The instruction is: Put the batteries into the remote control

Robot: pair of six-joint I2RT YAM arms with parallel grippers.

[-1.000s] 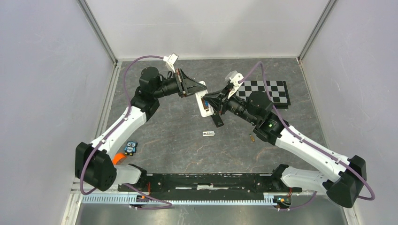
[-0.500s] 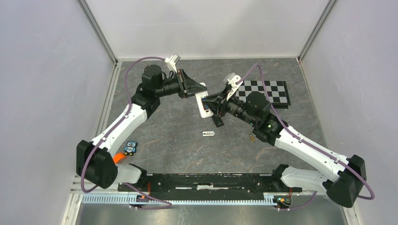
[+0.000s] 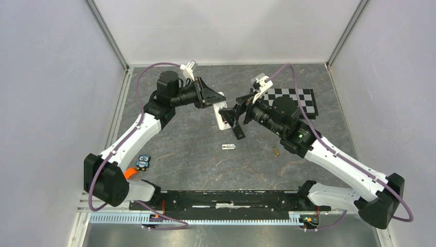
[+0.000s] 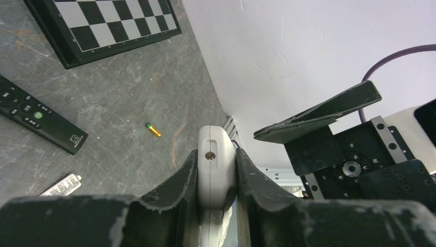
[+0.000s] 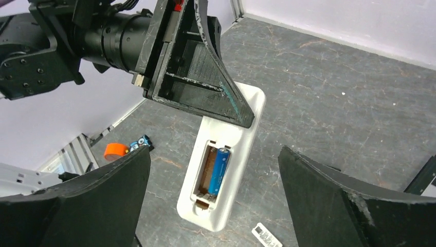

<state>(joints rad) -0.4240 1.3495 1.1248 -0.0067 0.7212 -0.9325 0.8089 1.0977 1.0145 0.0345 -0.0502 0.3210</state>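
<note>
The left end effector [image 4: 216, 154] clamps one end of the white remote [image 5: 242, 146] near the desk's middle, a blue battery [image 5: 218, 172] sitting in its uncovered compartment, while the right end effector [image 5: 215, 154] is spread wide and holds nothing, and a brownish-gold battery [image 4: 153, 130] lies on the desk toward its right edge.

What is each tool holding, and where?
Left tool clamps the white plastic remote control at the end opposite its battery bay; right tool holds nothing.
</note>
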